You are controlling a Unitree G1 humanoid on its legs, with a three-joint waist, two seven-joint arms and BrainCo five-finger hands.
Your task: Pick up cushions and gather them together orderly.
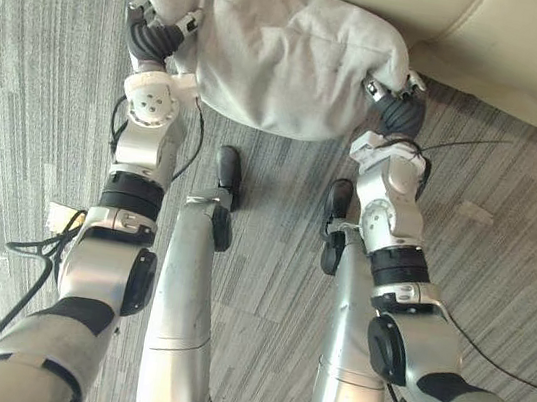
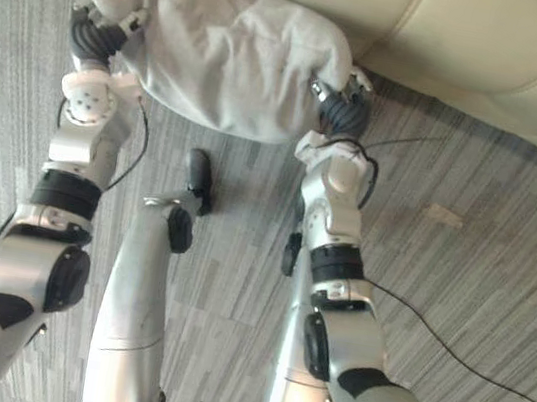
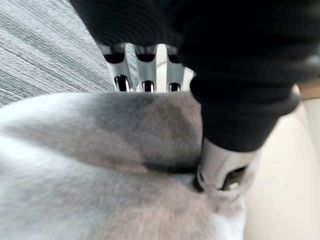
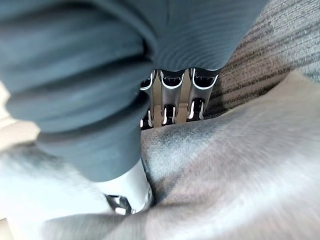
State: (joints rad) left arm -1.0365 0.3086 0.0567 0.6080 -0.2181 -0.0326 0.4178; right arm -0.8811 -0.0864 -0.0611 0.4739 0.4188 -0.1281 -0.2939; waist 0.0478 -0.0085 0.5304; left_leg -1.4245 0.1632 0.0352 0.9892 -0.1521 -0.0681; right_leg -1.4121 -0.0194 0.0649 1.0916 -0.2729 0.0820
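So the left hand [image 1: 156,38] is clamped on the left end of the grey cushion [image 1: 281,51], fingers tucked behind the fabric and thumb dug into the front, and the cushion hangs between both hands over the carpet [image 1: 30,105]. The right hand [image 1: 396,104] pinches the other end the same way, just in front of the cream sofa [image 1: 494,43]. I'd guess that's because something this floppy would sag or twist if held from one side

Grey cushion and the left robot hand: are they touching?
Touching. The left wrist view shows the left robot hand pinching the grey cushion: thumb sunk into the cloth, fingers behind its edge.
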